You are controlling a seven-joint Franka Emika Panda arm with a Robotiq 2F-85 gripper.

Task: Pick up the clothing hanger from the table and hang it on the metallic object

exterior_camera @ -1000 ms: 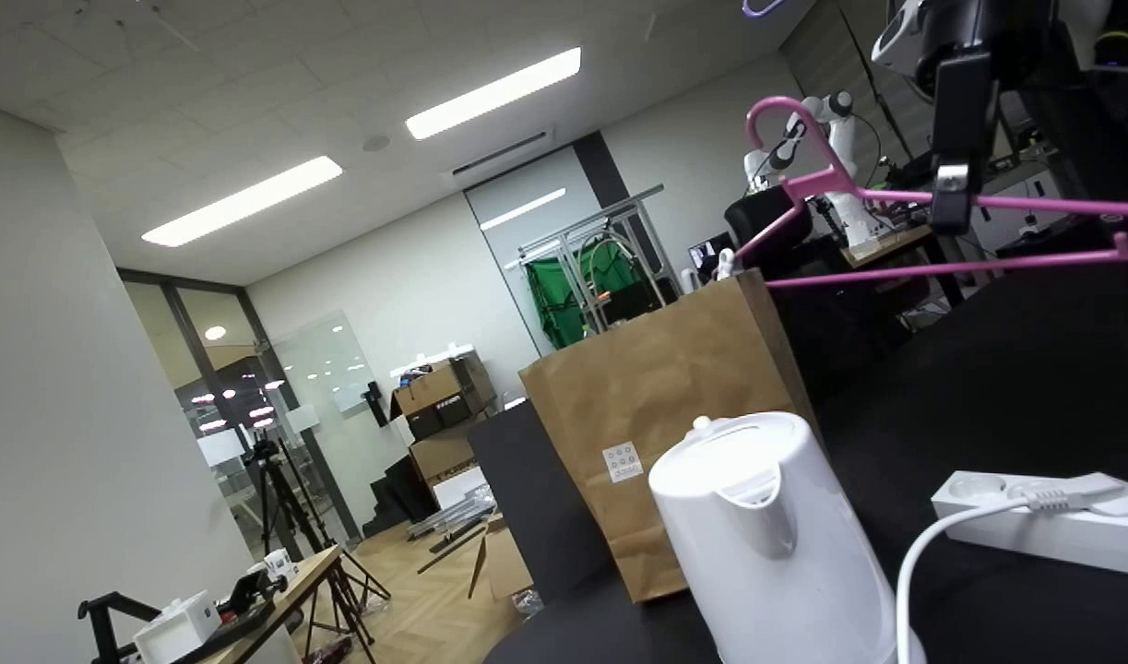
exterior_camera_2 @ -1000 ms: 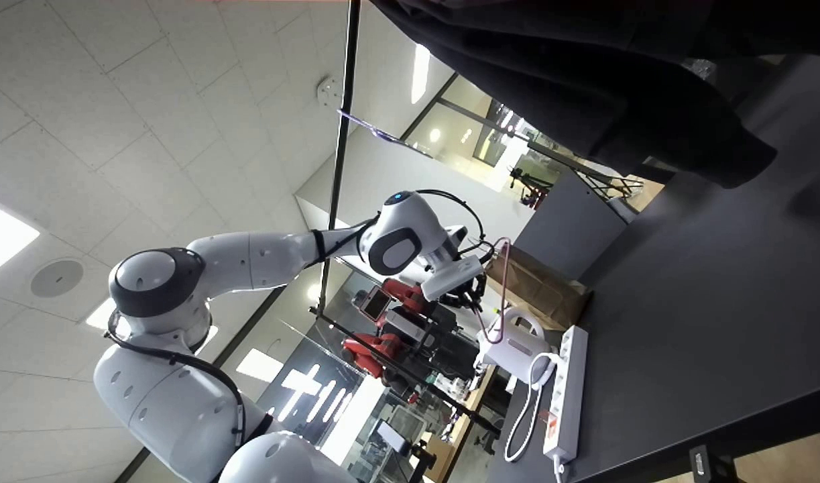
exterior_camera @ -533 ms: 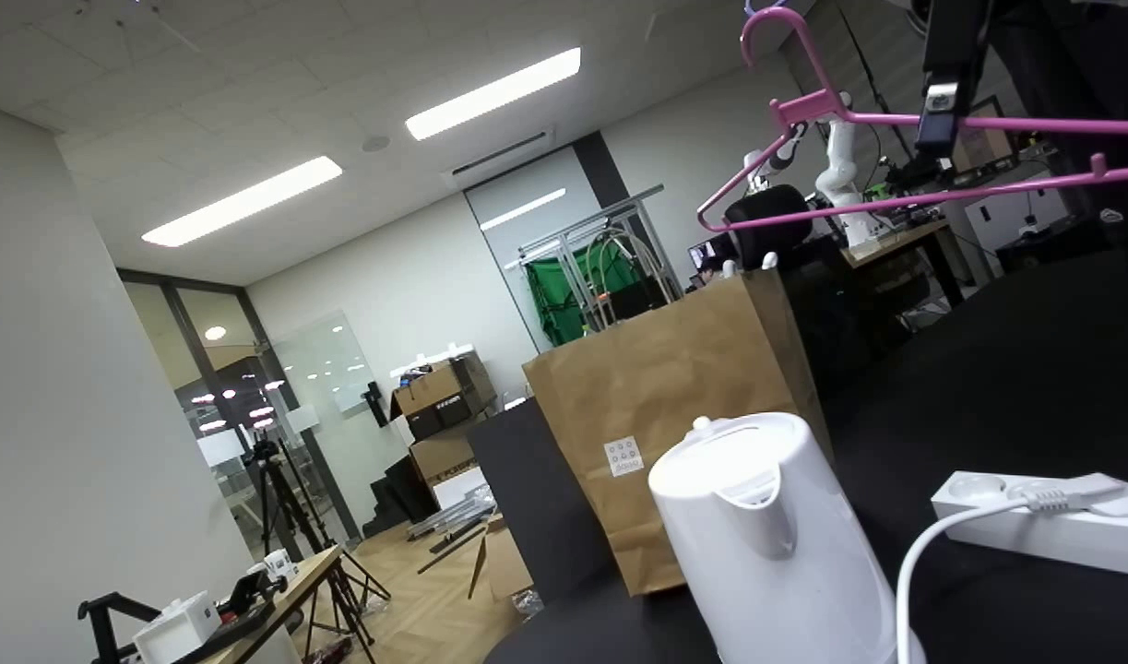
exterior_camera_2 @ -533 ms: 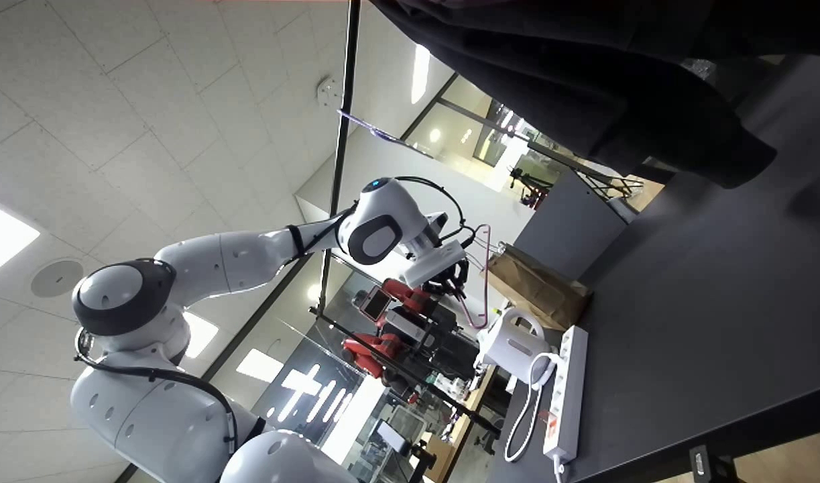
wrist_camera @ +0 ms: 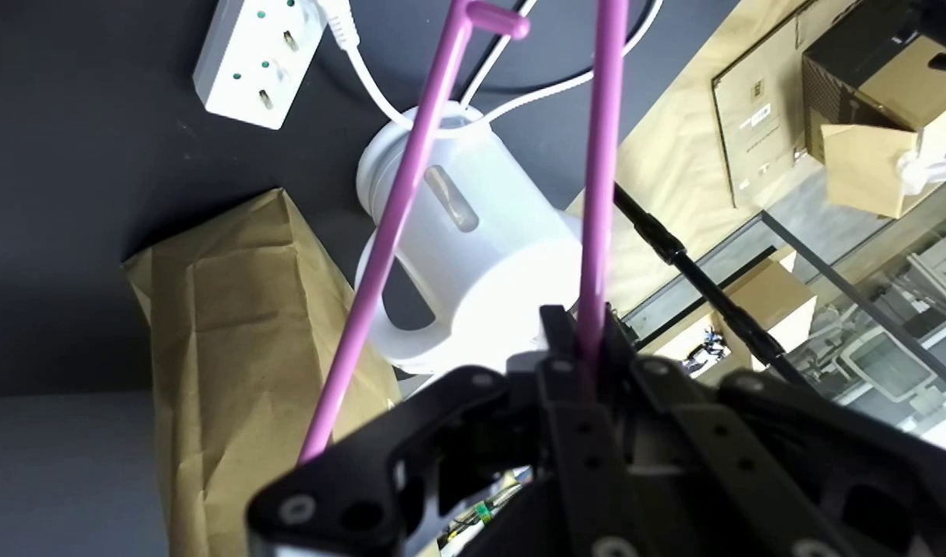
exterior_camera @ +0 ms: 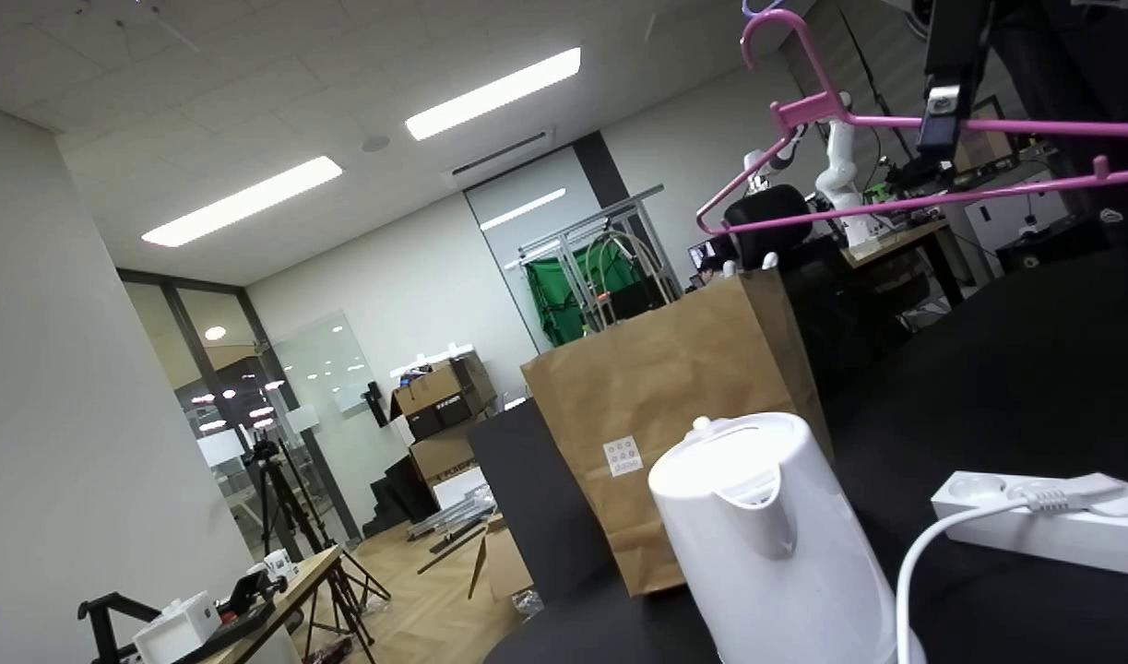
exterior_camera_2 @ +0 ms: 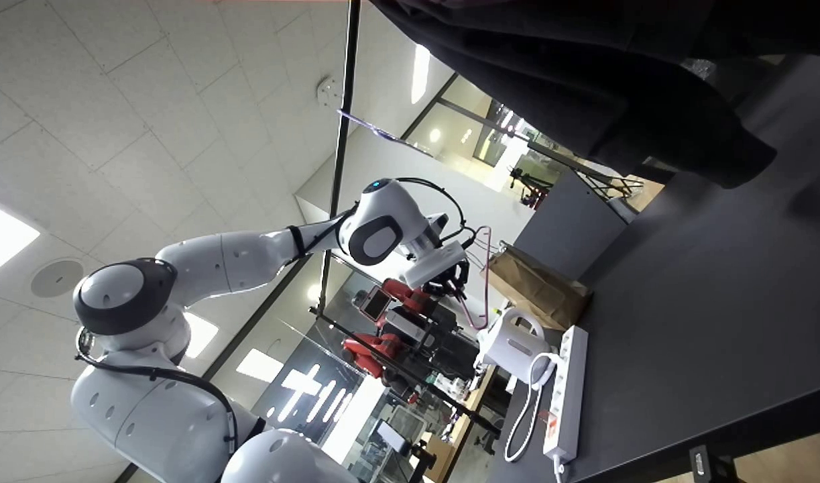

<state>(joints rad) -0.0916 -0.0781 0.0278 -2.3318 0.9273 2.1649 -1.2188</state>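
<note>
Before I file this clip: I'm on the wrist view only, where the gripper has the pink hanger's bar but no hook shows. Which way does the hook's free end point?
Observer: Downward, as pictured in an exterior view: the hook of the pink hanger arcs up and over, with its free end turned down.
Operator: Good. Is there another hanger anywhere that my view misses?
Observer: Yes. In an exterior view a purple hanger hangs on a black pole.
</note>
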